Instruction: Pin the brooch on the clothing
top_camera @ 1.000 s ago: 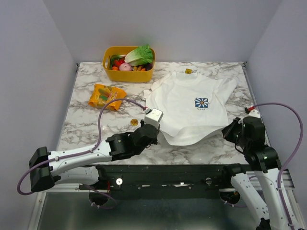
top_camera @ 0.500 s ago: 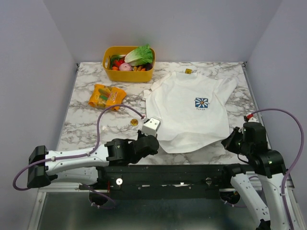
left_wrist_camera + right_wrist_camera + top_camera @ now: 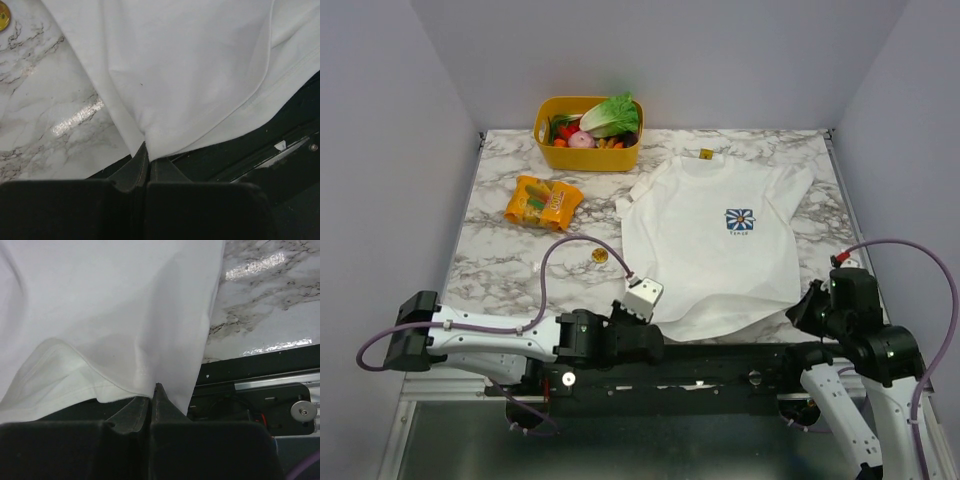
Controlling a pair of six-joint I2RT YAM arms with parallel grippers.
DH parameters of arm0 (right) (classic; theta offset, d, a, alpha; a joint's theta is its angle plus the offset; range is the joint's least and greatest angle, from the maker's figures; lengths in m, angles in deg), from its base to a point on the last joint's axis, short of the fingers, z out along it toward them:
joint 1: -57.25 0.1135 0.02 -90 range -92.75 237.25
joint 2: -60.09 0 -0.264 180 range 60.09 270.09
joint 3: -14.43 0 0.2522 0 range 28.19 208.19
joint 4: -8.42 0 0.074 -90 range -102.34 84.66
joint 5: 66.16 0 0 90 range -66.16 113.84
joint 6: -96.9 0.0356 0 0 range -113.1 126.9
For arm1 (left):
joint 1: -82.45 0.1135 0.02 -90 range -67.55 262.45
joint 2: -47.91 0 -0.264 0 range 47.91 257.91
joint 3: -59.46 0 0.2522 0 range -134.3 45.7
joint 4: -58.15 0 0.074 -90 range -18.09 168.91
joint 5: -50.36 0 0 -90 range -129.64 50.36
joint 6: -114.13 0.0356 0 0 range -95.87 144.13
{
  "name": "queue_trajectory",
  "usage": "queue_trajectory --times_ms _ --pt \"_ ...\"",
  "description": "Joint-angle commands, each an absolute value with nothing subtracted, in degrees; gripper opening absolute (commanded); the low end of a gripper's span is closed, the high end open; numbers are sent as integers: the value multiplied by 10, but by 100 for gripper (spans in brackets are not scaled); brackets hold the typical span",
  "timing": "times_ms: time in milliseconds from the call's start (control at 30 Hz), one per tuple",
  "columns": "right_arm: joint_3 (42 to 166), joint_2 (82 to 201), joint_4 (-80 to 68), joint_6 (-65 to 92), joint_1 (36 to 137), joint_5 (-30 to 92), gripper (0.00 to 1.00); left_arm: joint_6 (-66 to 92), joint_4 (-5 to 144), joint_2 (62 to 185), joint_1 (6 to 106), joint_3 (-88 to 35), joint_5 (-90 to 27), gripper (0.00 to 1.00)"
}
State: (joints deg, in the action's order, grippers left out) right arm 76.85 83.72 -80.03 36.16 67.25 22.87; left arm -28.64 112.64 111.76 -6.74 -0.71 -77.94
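Note:
The white T-shirt (image 3: 710,240) with a blue chest print lies spread on the marble table, its hem at the near edge. My left gripper (image 3: 655,330) is shut on the hem's left corner, which also shows in the left wrist view (image 3: 165,100). My right gripper (image 3: 800,305) is shut on the hem's right corner, seen in the right wrist view (image 3: 115,330). The small gold brooch (image 3: 600,256) lies on the table left of the shirt, and shows at the top left of the left wrist view (image 3: 3,15).
A yellow basket (image 3: 546,152) of vegetables stands at the back left. An orange snack packet (image 3: 542,201) lies in front of it. The black base rail (image 3: 720,358) runs along the near table edge under the hem.
Both grippers have pulled the hem toward the near edge. The shirt has slid nearer and lies flatter and longer. The brooch has not moved.

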Motion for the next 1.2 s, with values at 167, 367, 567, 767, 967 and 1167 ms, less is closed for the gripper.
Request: queue_trajectory --times_ms 167,367,567,767,967,1167 --pt "796 806 -871 345 670 236 31 -390 1223 1141 -94 -28 -837 0" --pt "827 805 -887 334 670 273 82 -377 1204 1105 -111 -3 -819 41" --pt "851 805 -842 346 670 281 98 -376 1197 1068 -158 4 -850 61" --pt "828 845 -753 331 669 293 98 -397 1228 1048 -163 -11 -919 91" --pt "789 892 -616 326 670 273 98 -275 1154 1033 -55 -31 -927 97" --pt "773 994 -444 326 670 222 94 -98 980 1052 139 -43 -783 96"
